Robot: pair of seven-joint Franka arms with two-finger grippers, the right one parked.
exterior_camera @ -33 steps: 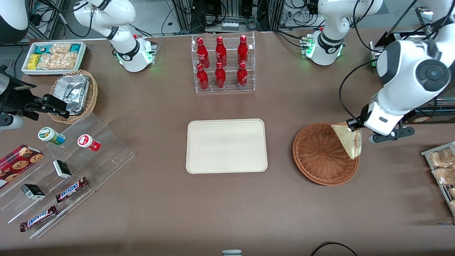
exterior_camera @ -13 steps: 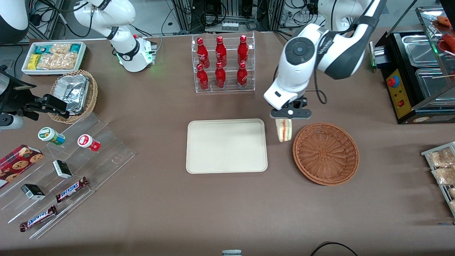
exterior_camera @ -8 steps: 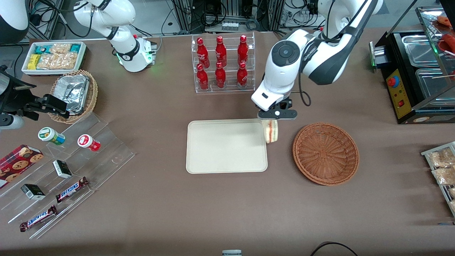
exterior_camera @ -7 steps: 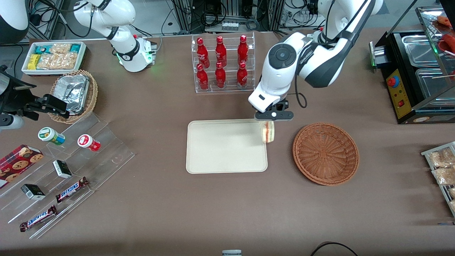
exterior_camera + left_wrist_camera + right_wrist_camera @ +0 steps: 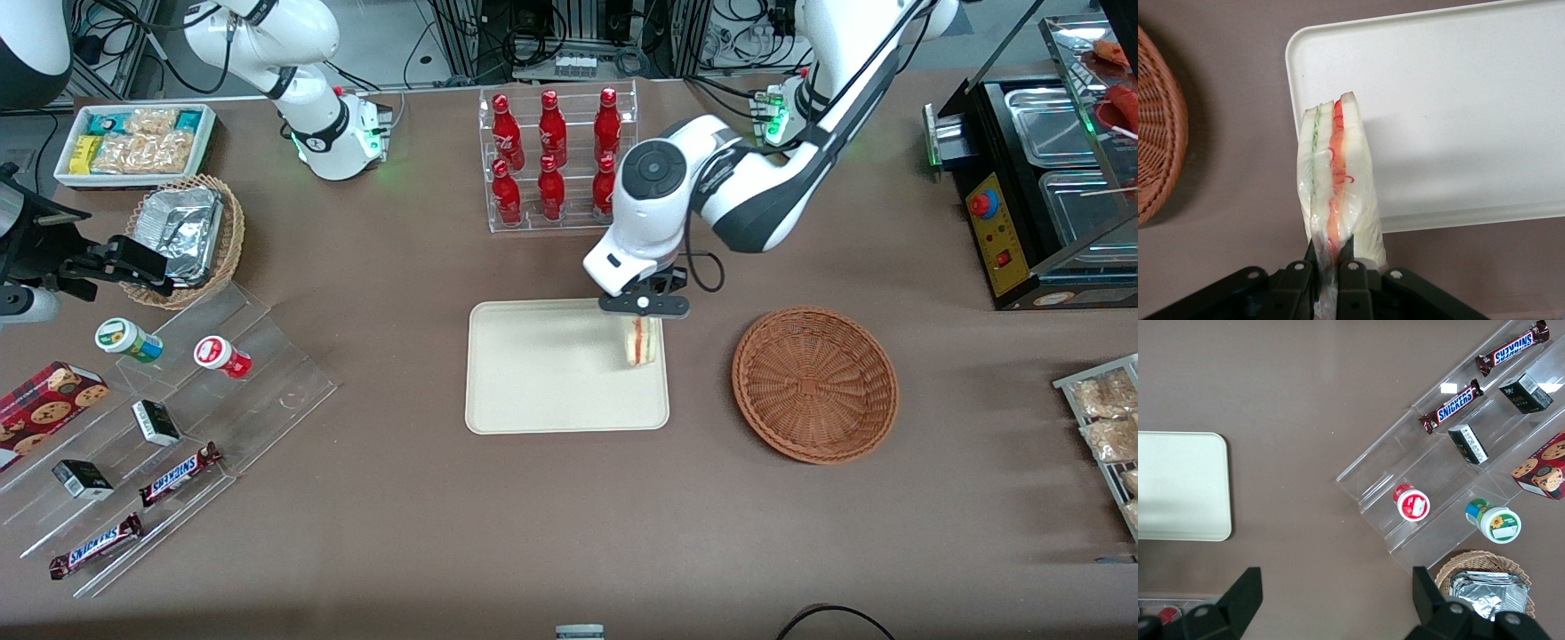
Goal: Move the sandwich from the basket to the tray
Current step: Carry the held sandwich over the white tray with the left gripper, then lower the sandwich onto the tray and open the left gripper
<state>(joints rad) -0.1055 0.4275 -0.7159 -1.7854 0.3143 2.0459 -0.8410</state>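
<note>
Here the end effector [image 5: 1327, 270] pinches the red-and-green-layered sandwich [image 5: 1335, 183] above the tray [image 5: 1458, 100].

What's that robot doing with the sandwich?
The robot's claw is shut on a sandwich and holds it above the edge of the cream tray nearest the round brown basket. The basket has nothing in it now. The sandwich isn't set down on the tray yet.

The hand [image 5: 642, 313] has carried the sandwich [image 5: 641, 341] from the basket [image 5: 814, 384] to above the tray [image 5: 551, 373].
</note>
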